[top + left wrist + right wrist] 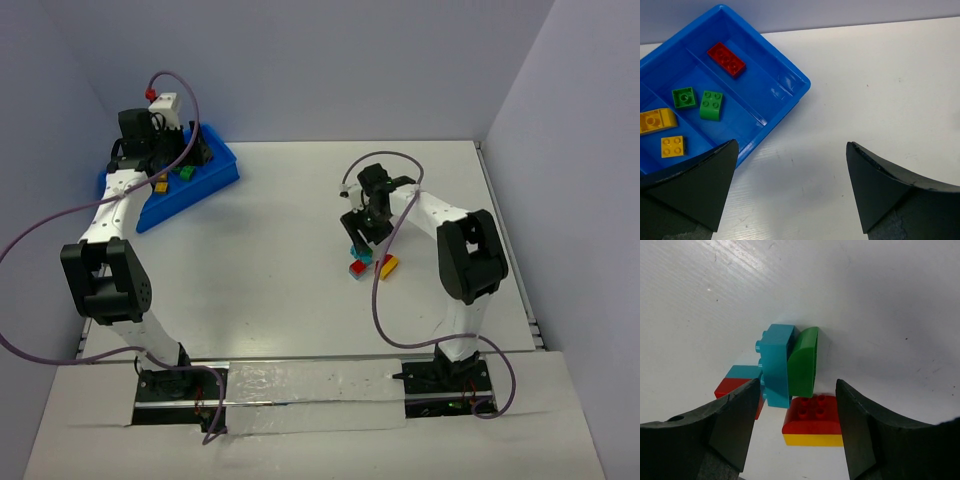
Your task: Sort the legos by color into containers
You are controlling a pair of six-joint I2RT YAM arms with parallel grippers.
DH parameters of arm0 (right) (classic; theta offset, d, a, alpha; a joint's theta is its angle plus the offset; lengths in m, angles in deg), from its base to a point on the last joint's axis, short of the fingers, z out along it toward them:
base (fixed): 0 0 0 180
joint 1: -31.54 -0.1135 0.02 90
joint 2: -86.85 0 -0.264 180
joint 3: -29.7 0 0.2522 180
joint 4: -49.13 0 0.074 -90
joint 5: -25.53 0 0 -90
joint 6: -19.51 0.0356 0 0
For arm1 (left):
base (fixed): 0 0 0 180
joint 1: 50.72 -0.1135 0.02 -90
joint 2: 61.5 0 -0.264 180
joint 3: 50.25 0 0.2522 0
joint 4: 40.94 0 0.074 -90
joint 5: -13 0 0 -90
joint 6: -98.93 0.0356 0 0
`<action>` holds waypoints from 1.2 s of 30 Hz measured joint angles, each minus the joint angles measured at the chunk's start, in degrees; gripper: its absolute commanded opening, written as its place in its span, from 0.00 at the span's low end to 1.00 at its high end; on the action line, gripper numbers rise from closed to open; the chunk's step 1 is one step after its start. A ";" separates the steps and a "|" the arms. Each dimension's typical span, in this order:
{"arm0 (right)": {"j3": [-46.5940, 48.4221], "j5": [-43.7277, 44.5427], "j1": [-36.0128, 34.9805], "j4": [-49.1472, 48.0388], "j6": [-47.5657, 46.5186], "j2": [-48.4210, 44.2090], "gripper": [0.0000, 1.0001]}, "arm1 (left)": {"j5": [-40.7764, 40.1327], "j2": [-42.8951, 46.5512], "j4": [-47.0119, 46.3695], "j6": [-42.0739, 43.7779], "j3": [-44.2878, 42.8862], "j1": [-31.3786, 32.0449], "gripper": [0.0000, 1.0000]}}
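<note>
**Step in hand (my judgement):** pick-up of loose bricks.

**Right claw** (797, 386): jaws wide, empty, straddling a teal brick (776, 365) that lies on its side with studs leftward. A green curved piece (804, 362) touches the teal brick. Just beside are a red-on-yellow brick (812, 421) and a red-and-teal piece (735, 382), part hidden. These lie right of the worktop (300, 200) centre.

**Next move:** close on one colour only, as the touching pair may lift together.

**Left claw** (791, 150): wide, empty, over the bin's edge.

**Bin** (782, 82): far-left corner, glossy blue plastic, low walls. A divider parts the red brick (726, 59) from the green bricks (711, 105) and yellow bricks (673, 146).

**Bricks:** hard, smooth, studded.
</note>
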 measured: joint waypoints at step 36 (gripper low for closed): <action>9.58 -2.91 -0.38 -1.00 4.27 10.87 0.01 | 4.58 0.00 1.61 -5.70 0.37 1.70 0.99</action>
